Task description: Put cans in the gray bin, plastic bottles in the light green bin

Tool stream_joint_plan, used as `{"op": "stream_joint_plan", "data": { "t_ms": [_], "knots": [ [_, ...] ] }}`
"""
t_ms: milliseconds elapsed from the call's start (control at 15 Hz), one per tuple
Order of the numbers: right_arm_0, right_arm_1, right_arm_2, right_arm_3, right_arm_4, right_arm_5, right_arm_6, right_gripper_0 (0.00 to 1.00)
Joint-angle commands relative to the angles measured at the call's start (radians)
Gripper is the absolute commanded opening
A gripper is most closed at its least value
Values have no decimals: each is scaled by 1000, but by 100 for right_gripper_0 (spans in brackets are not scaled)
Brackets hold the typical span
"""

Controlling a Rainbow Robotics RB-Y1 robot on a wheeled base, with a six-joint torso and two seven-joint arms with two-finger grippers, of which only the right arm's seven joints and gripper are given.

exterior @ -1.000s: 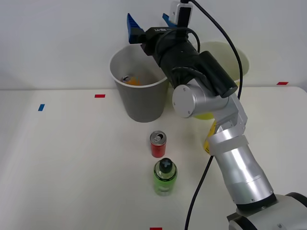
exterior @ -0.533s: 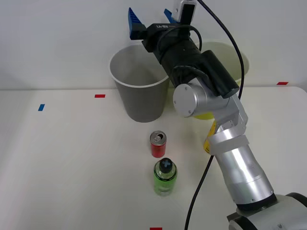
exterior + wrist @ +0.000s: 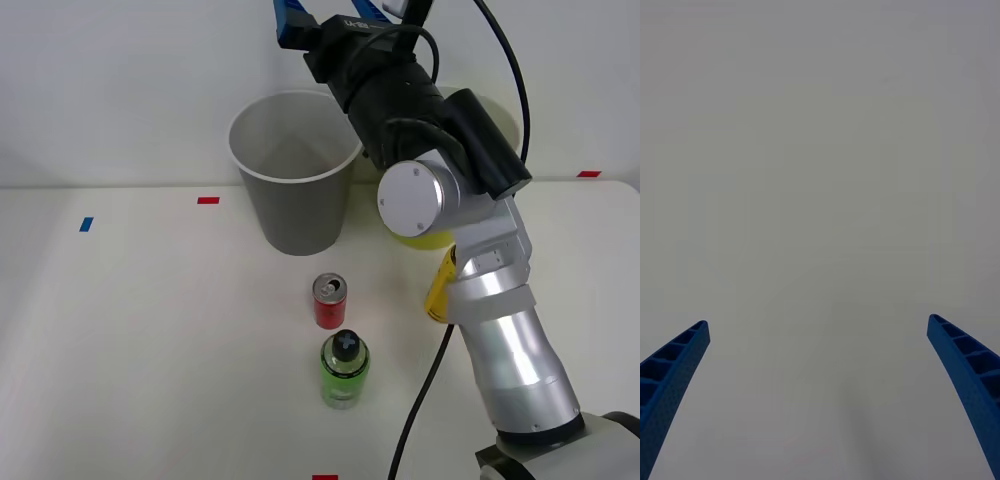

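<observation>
Pincer (image 3: 818,390) spread wide, red can (image 3: 330,301) upright

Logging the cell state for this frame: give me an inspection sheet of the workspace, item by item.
Surface: white table, with small red and blue tape marks.
Job's things: gray bin upright at the back; light green bin beside it, mostly behind the arm. Red can upright in front of the gray bin; green bottle upright just nearer the robot; yellow bottle partly hidden by the arm.
Clutter: nothing seen.
Grippers: right gripper open, holding nothing, raised above the gray bin's rim, facing the wall.
Cables: black cable runs along the arm and hangs toward the table.
Surroundings: plain pale wall.
</observation>
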Motion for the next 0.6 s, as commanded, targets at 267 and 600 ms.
{"op": "stream_joint_plan", "data": {
  "t_ms": [267, 600],
  "knots": [
    [384, 0, 71, -514, 3, 243, -101, 100],
    [914, -198, 160, -844, 106, 16, -145, 100]
  ]
}}
